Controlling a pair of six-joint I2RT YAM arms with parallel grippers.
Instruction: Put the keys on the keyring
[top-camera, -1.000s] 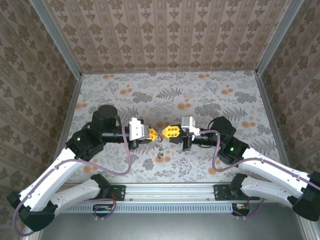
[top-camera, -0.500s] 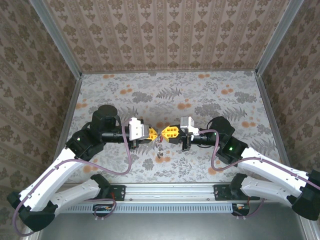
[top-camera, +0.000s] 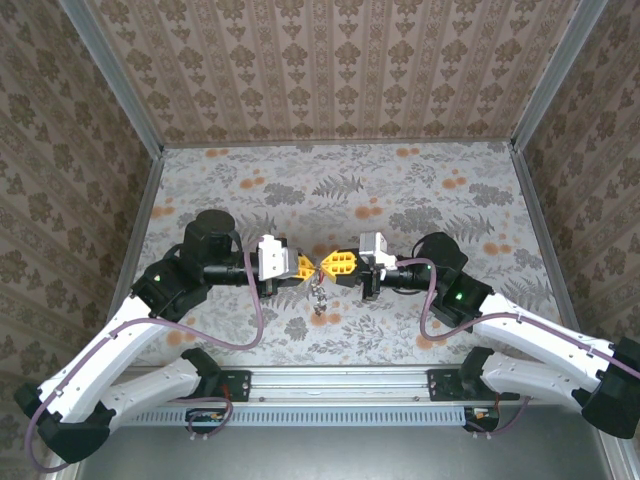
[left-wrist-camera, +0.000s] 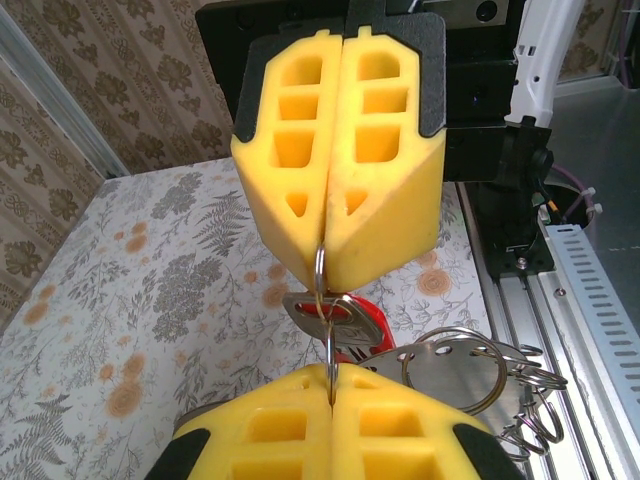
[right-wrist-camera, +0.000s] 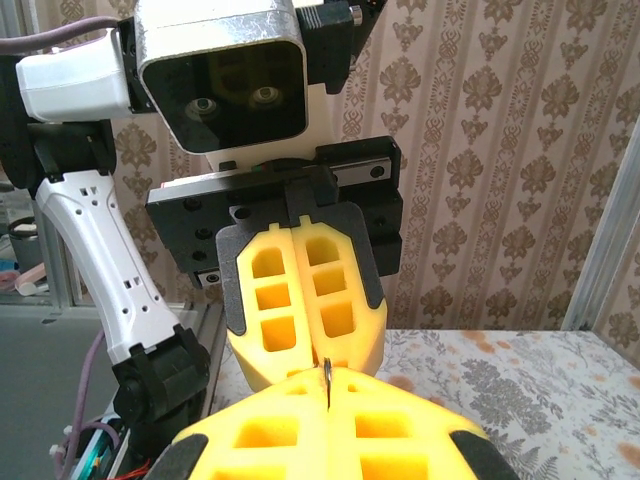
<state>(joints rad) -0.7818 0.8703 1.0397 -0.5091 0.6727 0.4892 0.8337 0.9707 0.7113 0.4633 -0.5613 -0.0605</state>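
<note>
Two grippers meet tip to tip over the middle of the table. The left gripper and the right gripper each have their yellow fingers pressed together on the one keyring. It is a thin metal loop seen edge-on, running from one finger seam into the other.

One key, silver with a red part, hangs on the keyring just below the right gripper's fingertips. A bunch of spare silver rings hangs from the keyring, on the side toward the arm bases. There are two larger loops and a few small ones, but the exact count of small ones cannot be told.

Around the keyring the flowered table is open on every side. The back wall and both side walls stand well apart from it. The metal rail at the near edge is the closest border.
</note>
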